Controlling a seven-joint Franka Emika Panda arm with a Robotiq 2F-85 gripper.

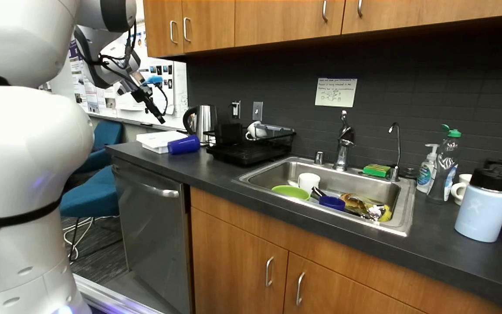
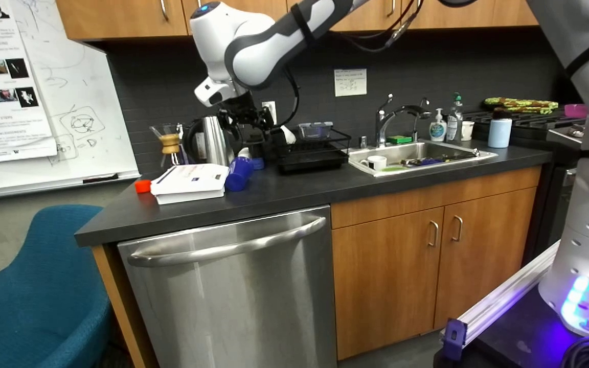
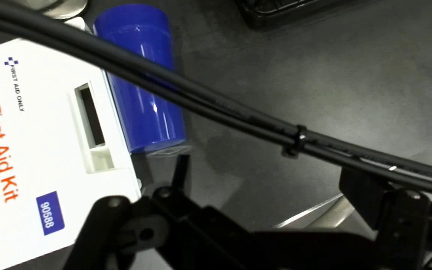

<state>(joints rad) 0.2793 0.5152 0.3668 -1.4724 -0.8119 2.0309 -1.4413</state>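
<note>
My gripper (image 3: 272,183) stands open in the wrist view, its black fingers spread wide with nothing between them. In an exterior view the gripper (image 1: 157,114) hangs above the far-end countertop, pointing down at a slant. A blue cylindrical cup (image 3: 144,90) lies on its side near the left finger's tip, seemingly below it and apart. Right beside the cup is a white first aid kit (image 3: 21,131) with red lettering, lying flat. Both exterior views show the blue cup (image 1: 184,145) and the white kit (image 2: 190,179) side by side. Black cables cross the wrist view and cover part of the cup.
A steel kettle (image 1: 206,122) and a black dish rack (image 1: 246,152) stand behind the cup. Farther along is the sink (image 1: 404,205) with dishes inside. A red cap (image 2: 143,186) sits beside the kit. Wooden cabinets (image 1: 286,22) overhang the counter; a dishwasher (image 2: 233,301) is below.
</note>
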